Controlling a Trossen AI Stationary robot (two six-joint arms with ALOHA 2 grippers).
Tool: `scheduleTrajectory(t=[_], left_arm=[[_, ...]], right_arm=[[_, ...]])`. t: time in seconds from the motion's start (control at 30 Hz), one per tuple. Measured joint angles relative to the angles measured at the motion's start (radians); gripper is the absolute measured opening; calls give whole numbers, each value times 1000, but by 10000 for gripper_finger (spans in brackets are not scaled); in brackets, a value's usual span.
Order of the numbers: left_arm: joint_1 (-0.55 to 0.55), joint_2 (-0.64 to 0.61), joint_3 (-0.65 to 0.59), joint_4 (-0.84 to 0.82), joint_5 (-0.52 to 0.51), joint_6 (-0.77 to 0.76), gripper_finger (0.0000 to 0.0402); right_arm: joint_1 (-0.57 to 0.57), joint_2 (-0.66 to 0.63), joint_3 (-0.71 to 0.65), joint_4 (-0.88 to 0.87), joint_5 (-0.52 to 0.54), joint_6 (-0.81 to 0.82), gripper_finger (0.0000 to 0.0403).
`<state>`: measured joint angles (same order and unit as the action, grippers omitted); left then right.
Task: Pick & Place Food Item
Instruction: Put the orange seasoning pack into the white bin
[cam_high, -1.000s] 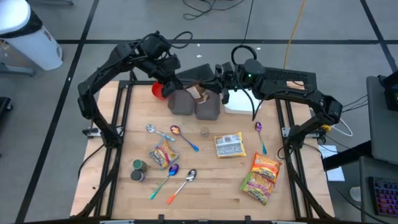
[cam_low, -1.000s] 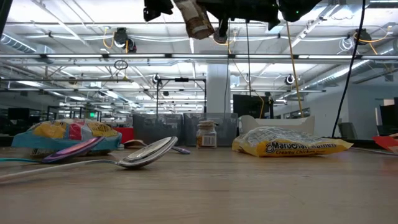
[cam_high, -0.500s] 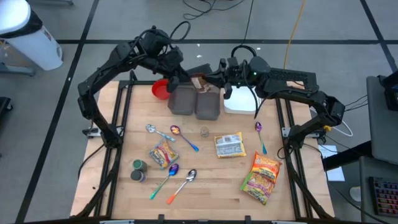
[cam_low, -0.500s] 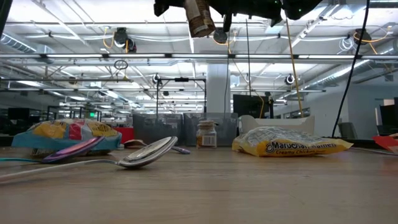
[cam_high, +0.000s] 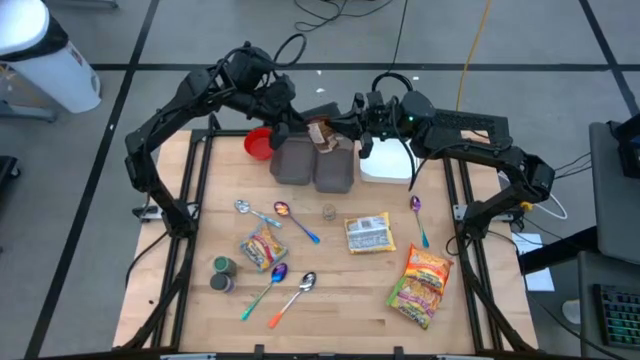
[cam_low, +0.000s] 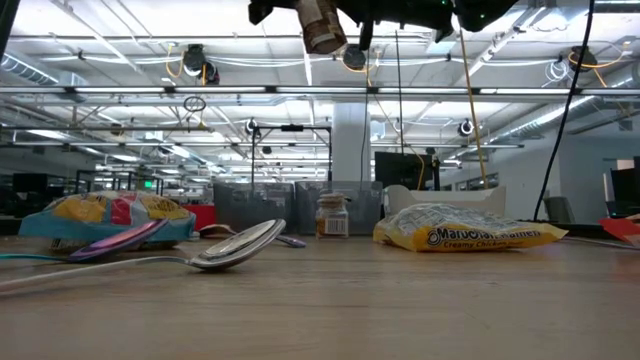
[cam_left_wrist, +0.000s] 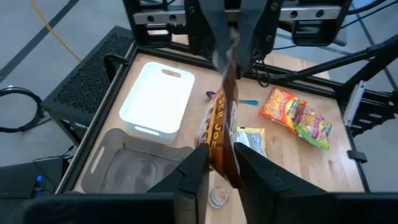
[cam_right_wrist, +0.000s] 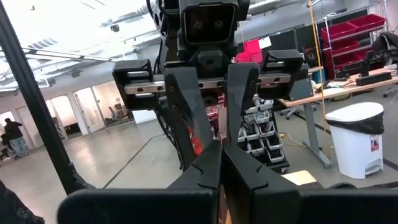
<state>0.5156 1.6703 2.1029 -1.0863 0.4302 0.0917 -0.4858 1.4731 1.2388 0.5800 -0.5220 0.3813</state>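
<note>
A brown food packet (cam_high: 321, 133) hangs in the air over the far edge of two grey bins (cam_high: 315, 168), held between both grippers. My left gripper (cam_high: 302, 127) comes at it from the left and my right gripper (cam_high: 347, 126) from the right; each is shut on it. In the left wrist view the packet (cam_left_wrist: 222, 134) runs from my own fingers away to the right gripper (cam_left_wrist: 231, 46). The low view shows the packet (cam_low: 322, 22) high above the table. My left gripper pinches the packet's near end (cam_left_wrist: 222, 163) between its two fingers (cam_left_wrist: 198, 167), coming slanting down from the table's left. The packet is lifted clear of the bins and stretches away from the fingers. My right gripper pinches the packet's opposite end (cam_left_wrist: 230, 55) between its shut fingers (cam_left_wrist: 214, 31), coming from the table's right, roughly level. In its own wrist view the fingers (cam_right_wrist: 210, 163) hide the place of contact.
A white bin (cam_high: 385, 161) stands right of the grey bins, a red bowl (cam_high: 257, 143) left of them. Nearer lie a noodle packet (cam_high: 369, 233), a colourful bag (cam_high: 424, 283), a snack pack (cam_high: 263, 248), several spoons, a small jar (cam_high: 328, 211) and cans (cam_high: 222, 275).
My left gripper has tipped its fingers upward, staying shut on the packet. The packet has swung up a little and toward the far edge, still held at both ends. Both grippers have risen a little, and my left one is closing tighter.
</note>
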Motion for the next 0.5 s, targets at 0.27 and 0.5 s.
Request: scheduleTrajectory(t=[0.27,0.5], left_arm=[[0,0,0,-2,-12,8,10],[0,0,0,-34,-12,36,5]], right_arm=[[0,0,0,-4,-1,0,0],[-1,-1,0,-14,-31,6,9]])
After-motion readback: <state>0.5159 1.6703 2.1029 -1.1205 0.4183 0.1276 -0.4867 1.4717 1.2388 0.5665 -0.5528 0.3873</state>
